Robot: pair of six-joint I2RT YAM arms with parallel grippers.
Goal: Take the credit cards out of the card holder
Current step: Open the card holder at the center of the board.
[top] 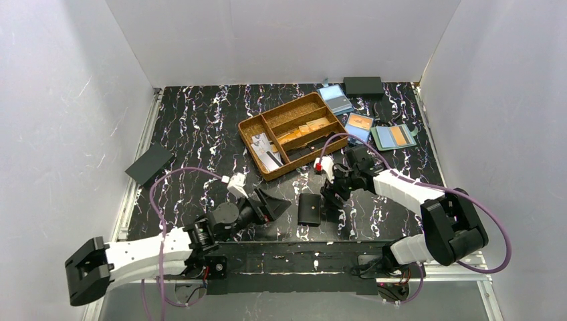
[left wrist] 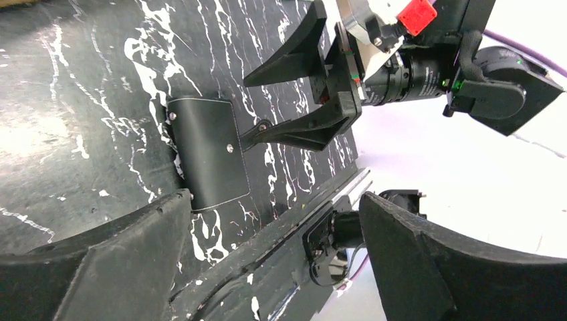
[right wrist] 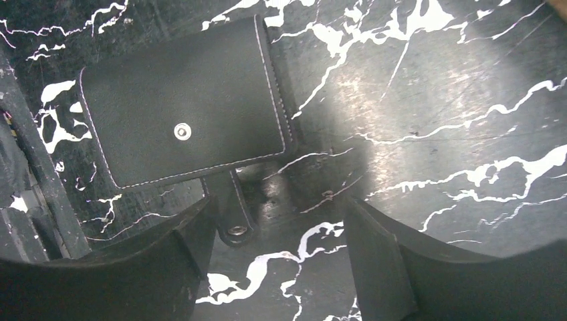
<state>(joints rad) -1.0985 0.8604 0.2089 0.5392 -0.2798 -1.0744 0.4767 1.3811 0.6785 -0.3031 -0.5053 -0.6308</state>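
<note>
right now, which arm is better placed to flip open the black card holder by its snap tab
Right, probably. The card holder's loose snap tab points toward the right claw and lies between its open fingers. The left claw, also open, faces the holder's plain opposite edge.

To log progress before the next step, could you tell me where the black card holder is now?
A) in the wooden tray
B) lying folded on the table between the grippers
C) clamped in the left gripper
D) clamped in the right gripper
B: the card holder lies folded on the table, with the left gripper and right gripper both open beside it.
</note>
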